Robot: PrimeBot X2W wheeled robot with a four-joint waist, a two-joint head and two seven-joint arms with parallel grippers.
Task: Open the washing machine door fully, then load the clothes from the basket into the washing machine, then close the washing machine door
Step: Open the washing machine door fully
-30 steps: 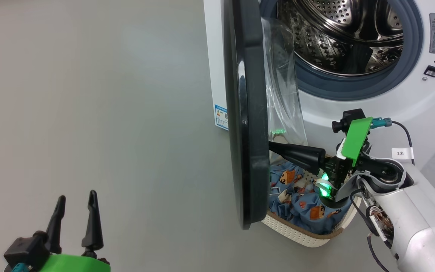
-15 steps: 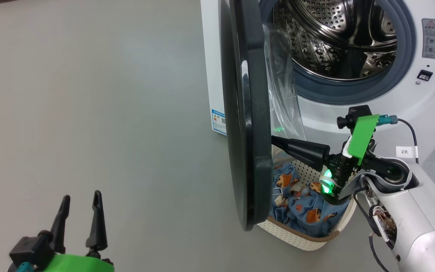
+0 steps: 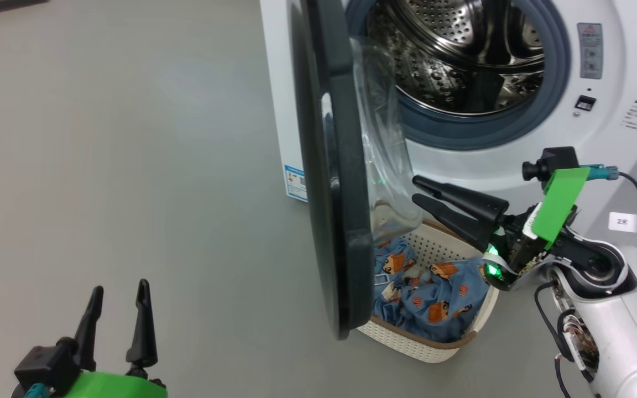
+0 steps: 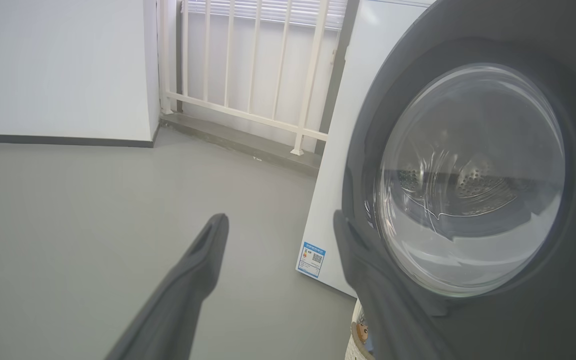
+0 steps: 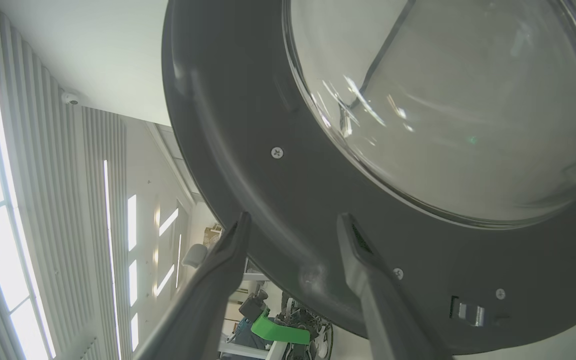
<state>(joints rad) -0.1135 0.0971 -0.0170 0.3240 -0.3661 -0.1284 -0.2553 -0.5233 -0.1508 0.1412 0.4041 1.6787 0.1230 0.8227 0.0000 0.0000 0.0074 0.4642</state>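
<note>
Now our right gripper (image 3: 414, 188) hangs parted and empty just beside the door (image 3: 332, 166); our left gripper (image 3: 115, 287) gapes empty, well clear of it.

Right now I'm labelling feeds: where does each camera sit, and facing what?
Head: on the head, looking down at washing machine door and basket; left claw lower left, right claw right.
Left wrist: on left arm, faces door's outer side past its claw.
Right wrist: on right arm, faces up at door's inner side past its claw.
Both wrists share the door.
</note>
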